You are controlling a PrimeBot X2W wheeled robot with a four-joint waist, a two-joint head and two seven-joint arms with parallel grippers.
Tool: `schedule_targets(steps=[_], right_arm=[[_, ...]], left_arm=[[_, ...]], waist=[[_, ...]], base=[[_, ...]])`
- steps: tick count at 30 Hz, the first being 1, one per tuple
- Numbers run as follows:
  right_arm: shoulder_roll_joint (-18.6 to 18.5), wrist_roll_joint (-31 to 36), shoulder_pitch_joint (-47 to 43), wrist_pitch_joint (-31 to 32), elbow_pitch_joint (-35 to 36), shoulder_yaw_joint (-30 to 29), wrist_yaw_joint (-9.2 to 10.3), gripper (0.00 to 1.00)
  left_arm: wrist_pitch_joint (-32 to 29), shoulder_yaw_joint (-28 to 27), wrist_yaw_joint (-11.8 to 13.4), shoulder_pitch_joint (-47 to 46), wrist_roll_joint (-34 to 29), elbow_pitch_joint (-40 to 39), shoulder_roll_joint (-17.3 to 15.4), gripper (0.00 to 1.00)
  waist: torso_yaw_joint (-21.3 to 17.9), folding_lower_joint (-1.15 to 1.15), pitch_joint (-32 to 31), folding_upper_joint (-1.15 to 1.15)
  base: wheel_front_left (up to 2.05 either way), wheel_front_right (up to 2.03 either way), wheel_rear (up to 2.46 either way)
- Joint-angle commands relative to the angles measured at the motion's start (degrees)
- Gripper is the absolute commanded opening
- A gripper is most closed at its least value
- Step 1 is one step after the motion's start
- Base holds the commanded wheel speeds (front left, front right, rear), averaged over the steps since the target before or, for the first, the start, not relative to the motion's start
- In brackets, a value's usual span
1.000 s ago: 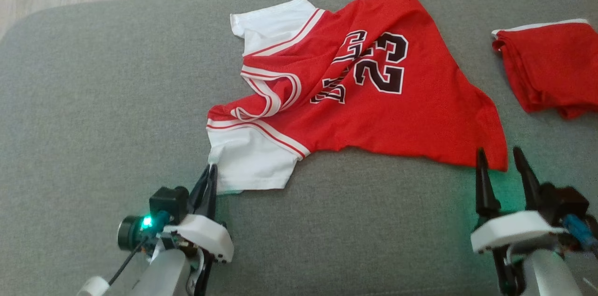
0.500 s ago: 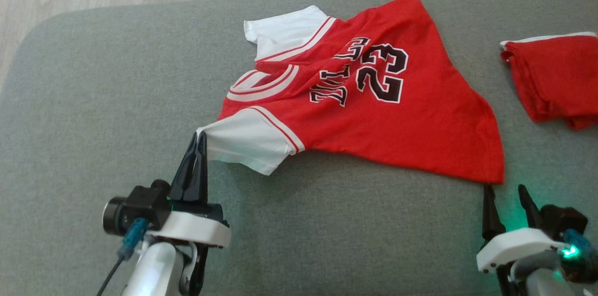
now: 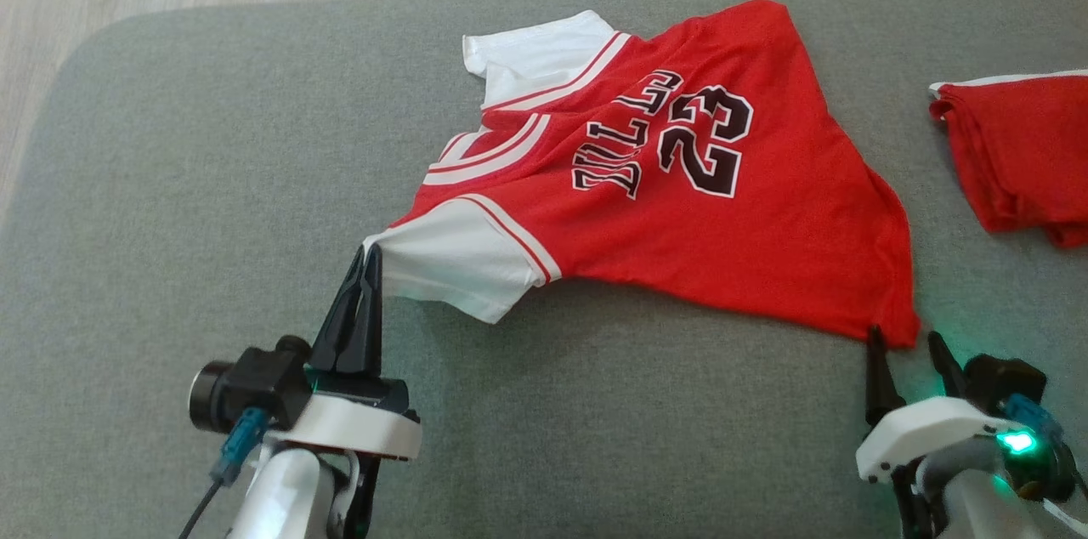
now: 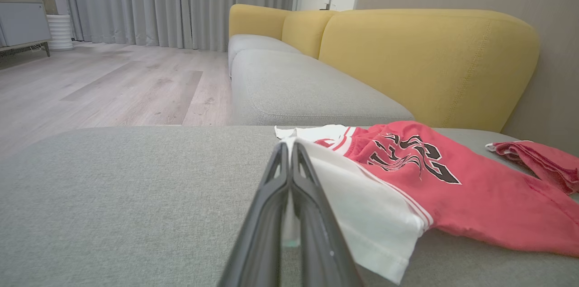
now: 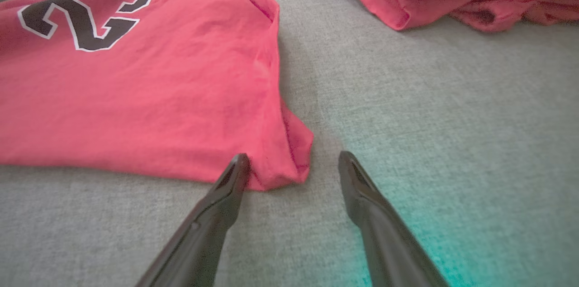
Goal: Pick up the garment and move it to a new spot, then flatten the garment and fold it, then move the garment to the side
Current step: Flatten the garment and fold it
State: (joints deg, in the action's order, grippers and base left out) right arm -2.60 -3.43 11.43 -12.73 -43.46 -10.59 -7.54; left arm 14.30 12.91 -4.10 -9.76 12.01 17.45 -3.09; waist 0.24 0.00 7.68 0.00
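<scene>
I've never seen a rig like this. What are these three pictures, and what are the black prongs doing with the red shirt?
It's a two-armed robot; the prongs are its grippers' fingers. The overhead picture comes from a camera on its head, looking down at a grey sofa cushion. The other two come from cameras on its wrists, looking along each gripper's fingers. On the cushion lie a red jersey numbered 23 and, to its right, another red garment. The left gripper is shut on the jersey's white sleeve. The right gripper is open, its fingers either side of the jersey's bottom corner, holding nothing.
</scene>
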Motion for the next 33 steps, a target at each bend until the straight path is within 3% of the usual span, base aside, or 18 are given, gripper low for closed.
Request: schedule_targets(steps=[1, 2, 3, 4, 5, 12, 17, 22, 29, 33], right_arm=[[-0.28, 0.29, 1.83, 0.70, -0.59, 2.01, 0.05, 1.00], [-0.28, 0.24, 2.02, 0.75, -1.06, 2.34, 0.05, 0.97], [-0.28, 0.12, 2.21, 0.70, -1.42, 2.67, 0.05, 0.65], [-0.28, -0.01, 2.41, 0.62, -1.67, 3.03, 0.05, 0.22], [-0.28, -0.15, 2.61, 0.47, -1.81, 3.34, 0.05, 0.00], [-0.28, -1.12, 3.48, -1.62, 1.43, 5.69, 0.05, 0.00], [-0.28, -0.89, 2.34, -2.11, 7.45, 8.60, 0.05, 0.00], [-0.28, 0.48, 2.31, -2.23, 18.29, 10.63, 0.05, 0.00], [-0.46, 0.27, 8.18, -0.30, 29.88, 11.24, 0.05, 0.00], [-4.30, -1.31, 17.22, 4.00, 34.31, 13.52, 0.05, 0.00]], left_arm=[[0.69, -2.41, -0.17, -0.99, -0.49, -2.41, -0.10, 0.00], [0.69, -2.49, -0.26, -0.97, -0.55, -2.49, -0.06, 0.00], [0.69, -2.56, -0.34, -0.96, -0.60, -2.56, -0.02, 0.00], [0.70, -2.63, -0.42, -0.94, -0.65, -2.61, 0.01, 0.00], [0.70, -2.72, -0.48, -0.92, -0.69, -2.67, 0.03, 0.00], [0.70, -3.59, -1.00, -0.82, -0.24, -3.05, 0.15, 0.00], [0.70, -4.68, -1.66, -0.99, 4.89, -4.01, 0.19, 0.00], [0.69, -5.87, -2.46, -3.50, 8.14, -5.31, 0.19, 0.00], [-4.34, -8.07, -3.08, -13.58, 15.98, -10.37, -2.15, 0.00], [-9.47, -10.04, -2.80, -23.63, 19.34, -15.43, -4.67, 0.00]], waist=[[0.12, 0.00, -0.05, 0.00], [0.15, 0.00, -0.05, 0.00], [0.17, 0.00, -0.07, 0.00], [0.16, 0.00, -0.08, 0.00], [0.12, 0.00, -0.11, 0.00], [-0.52, 0.00, -0.75, 0.00], [-0.92, 0.00, -2.01, 0.00], [-1.38, 0.00, -4.13, 0.00], [-2.10, 0.00, -8.14, 0.00], [-2.38, 0.00, -9.75, 0.00]], base=[[0.00, 0.00, 0.00], [0.00, 0.00, 0.00], [0.00, 0.00, 0.00], [0.00, 0.00, 0.00], [0.00, 0.00, 0.00], [0.00, 0.00, 0.00], [0.00, 0.00, 0.00], [0.00, 0.00, 0.00], [0.00, 0.00, 0.00], [0.00, 0.00, 0.00]])
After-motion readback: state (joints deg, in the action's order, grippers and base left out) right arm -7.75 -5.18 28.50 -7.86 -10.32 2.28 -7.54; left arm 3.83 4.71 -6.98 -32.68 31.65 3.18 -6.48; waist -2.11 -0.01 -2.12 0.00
